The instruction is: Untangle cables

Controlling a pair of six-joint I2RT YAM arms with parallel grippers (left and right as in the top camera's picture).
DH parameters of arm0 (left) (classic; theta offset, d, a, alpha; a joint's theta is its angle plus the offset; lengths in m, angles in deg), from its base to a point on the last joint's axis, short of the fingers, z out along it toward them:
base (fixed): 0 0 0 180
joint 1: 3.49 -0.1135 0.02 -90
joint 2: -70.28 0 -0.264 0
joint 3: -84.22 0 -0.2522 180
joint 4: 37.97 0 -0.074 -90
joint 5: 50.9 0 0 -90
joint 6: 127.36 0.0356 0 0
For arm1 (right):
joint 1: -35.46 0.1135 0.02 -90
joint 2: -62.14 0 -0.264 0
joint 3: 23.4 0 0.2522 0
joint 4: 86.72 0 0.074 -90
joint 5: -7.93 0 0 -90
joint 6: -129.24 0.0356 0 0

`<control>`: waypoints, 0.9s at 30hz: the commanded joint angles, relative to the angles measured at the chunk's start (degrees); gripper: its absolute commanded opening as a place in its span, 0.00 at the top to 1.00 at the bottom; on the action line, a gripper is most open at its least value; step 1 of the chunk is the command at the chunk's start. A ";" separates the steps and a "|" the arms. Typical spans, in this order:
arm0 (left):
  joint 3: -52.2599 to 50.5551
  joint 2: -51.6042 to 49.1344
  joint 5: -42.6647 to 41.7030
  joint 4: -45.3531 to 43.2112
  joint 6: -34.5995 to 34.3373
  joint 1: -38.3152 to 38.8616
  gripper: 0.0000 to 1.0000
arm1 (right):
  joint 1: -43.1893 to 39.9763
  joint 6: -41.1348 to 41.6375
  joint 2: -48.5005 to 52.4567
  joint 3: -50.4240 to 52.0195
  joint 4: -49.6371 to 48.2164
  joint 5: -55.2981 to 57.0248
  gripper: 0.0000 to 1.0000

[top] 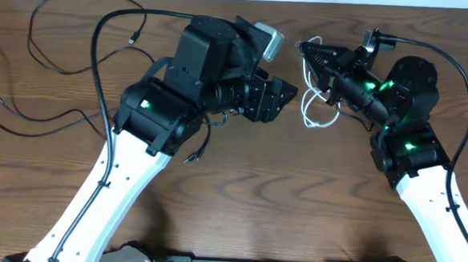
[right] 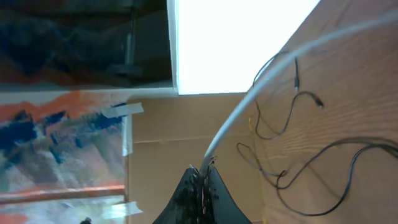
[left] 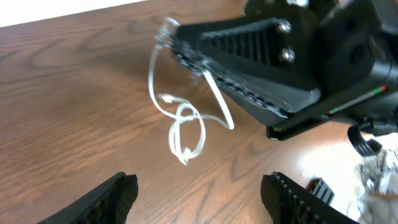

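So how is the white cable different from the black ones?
The white cable is pinched partway along by the right gripper; the black cables lie untouched on the table. The white cable curls in small tight loops, while the black cables sprawl in wide curves. The white one looks shorter too. Both are thin and bendy.

Wood table [top: 255,180]; blk cables [top: 133,37] lie left side.
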State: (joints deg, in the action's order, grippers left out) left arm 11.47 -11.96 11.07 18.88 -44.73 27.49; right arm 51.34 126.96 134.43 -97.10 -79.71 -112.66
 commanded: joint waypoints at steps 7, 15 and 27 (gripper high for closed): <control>0.26 -1.38 -3.06 -2.86 3.08 2.80 0.46 | -0.02 3.15 0.04 -0.28 -0.17 -2.84 0.98; 0.26 -3.78 -2.84 -3.30 3.08 2.80 0.47 | -0.02 3.17 0.04 -0.28 -0.20 -6.25 0.98; 0.26 -4.48 -0.68 -6.10 3.08 2.80 0.63 | -0.04 4.02 0.04 -0.28 -0.74 -10.32 0.98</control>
State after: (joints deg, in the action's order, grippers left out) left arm 11.47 -16.00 9.47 13.38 -41.83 30.31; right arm 51.12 130.30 134.43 -97.10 -80.14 -120.24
